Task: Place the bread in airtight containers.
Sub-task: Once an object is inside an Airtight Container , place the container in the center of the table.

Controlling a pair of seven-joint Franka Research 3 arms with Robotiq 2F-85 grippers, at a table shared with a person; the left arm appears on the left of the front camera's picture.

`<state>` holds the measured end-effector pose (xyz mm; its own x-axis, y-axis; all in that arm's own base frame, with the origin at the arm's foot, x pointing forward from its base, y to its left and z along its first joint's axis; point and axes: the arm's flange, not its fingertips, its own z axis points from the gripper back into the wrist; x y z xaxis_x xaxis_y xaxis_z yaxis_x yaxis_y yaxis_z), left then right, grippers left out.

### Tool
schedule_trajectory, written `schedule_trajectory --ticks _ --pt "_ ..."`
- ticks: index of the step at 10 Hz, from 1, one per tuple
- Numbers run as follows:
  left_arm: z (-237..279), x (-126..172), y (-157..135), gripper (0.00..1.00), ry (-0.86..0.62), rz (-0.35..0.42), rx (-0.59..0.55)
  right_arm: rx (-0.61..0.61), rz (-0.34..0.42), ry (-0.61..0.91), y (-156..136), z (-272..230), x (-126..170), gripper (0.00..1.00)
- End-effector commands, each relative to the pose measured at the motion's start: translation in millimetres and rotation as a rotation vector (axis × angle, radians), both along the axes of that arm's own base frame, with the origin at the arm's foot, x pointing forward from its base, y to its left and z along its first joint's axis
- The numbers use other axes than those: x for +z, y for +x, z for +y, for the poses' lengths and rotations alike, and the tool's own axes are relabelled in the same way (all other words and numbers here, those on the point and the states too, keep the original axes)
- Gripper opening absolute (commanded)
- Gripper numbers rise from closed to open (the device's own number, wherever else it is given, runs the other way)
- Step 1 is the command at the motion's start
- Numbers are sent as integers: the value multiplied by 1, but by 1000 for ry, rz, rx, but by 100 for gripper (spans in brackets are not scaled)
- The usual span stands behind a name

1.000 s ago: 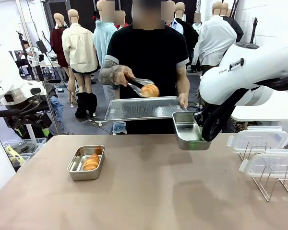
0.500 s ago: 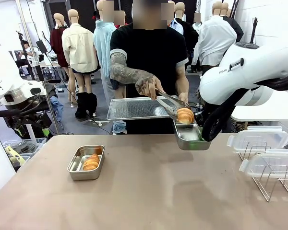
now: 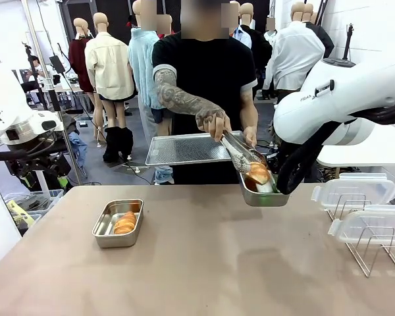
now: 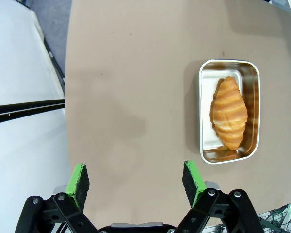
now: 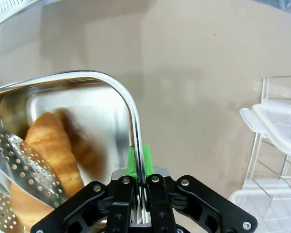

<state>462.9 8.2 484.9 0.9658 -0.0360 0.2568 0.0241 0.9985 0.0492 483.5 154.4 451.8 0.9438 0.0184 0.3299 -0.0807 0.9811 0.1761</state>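
- My right gripper [image 5: 138, 160] is clenched on the rim of one steel pan [image 5: 131, 109]. The thin wall is pinched between the green pads, one inside and one outside.
- From the front, that held pan [image 3: 260, 199] hangs off the table [image 3: 217, 270] at its far edge, with my right gripper [image 3: 276, 186] on the side nearest my right arm.
- A croissant [image 3: 257, 172] sits low inside the held pan, gripped between perforated metal tongs [image 3: 240, 150].
- My right wrist camera shows that croissant [image 5: 53, 145] against the pan floor, with the tongs [image 5: 24, 170] clasping it on both sides.
- The tongs are in the person's hand [image 3: 214, 120], which reaches down from the far side. The person's other hand [image 3: 250, 137] holds up a large perforated tray [image 3: 184, 150] just behind the held pan.
- My left gripper [image 4: 136, 177] is released, its jaws spread wide with nothing between them, and it hovers above bare tabletop.
- The second pan [image 4: 202, 111] lies flat on the table ahead of my left gripper and off to one side, well clear of the pads.
- A second croissant [image 4: 229, 112] lies lengthwise in it, taking up most of the floor.
- From the front, that second pan [image 3: 102, 240] sits on my left half of the table with its croissant [image 3: 125, 222] inside and no lid on it.
- Two clear lids [image 3: 352, 191] rest on a wire rack [image 3: 375, 253] at my right edge of the table.
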Motion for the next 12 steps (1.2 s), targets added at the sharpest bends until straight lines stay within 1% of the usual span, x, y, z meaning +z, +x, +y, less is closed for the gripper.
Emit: schedule_trajectory --ticks 1,12 --pt "0 0 -4 100 4 -3 18 7 -20 0 -3 -2 1 0" --pt "0 0 -4 100 4 -3 18 7 -20 0 -3 -2 1 0"
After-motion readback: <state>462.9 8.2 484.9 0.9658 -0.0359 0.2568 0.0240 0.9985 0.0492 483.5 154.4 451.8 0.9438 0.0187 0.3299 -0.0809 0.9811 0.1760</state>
